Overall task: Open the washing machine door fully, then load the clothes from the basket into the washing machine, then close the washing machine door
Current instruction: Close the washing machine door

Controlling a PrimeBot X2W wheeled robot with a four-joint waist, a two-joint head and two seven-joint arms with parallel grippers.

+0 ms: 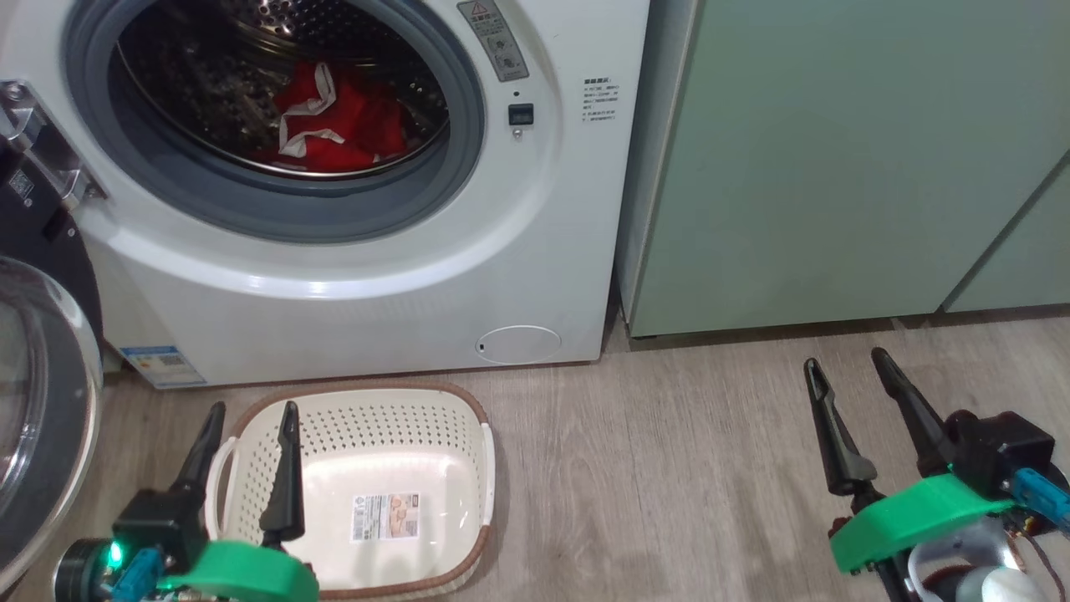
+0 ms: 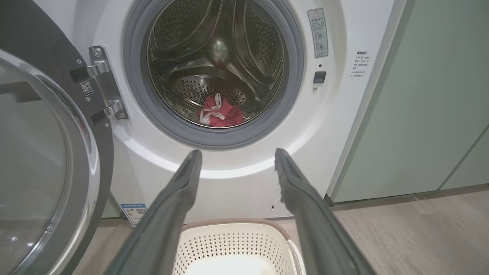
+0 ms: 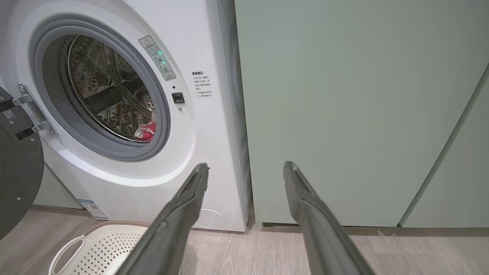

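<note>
The white washing machine (image 1: 351,284) stands with its door (image 1: 33,368) swung wide to the left. Red clothes (image 1: 338,125) with white trim lie inside the steel drum, also seen as clothes (image 2: 219,113) and clothes (image 3: 146,131). The cream basket (image 1: 435,426) sits on the floor in front of the machine, with only its label sticker on its floor. My left gripper (image 1: 253,415) hovers open over the basket's left side, holding nothing. My right gripper (image 1: 844,361) is open above bare floor to the right, before the green cabinet. The door (image 2: 42,160) and basket (image 2: 233,244) appear again.
Pale green cabinets (image 1: 836,167) stand right of the machine. Wood-look floor (image 1: 669,460) spreads between the basket and my right gripper. The door's hinge (image 2: 103,86) juts from the machine's left side.
</note>
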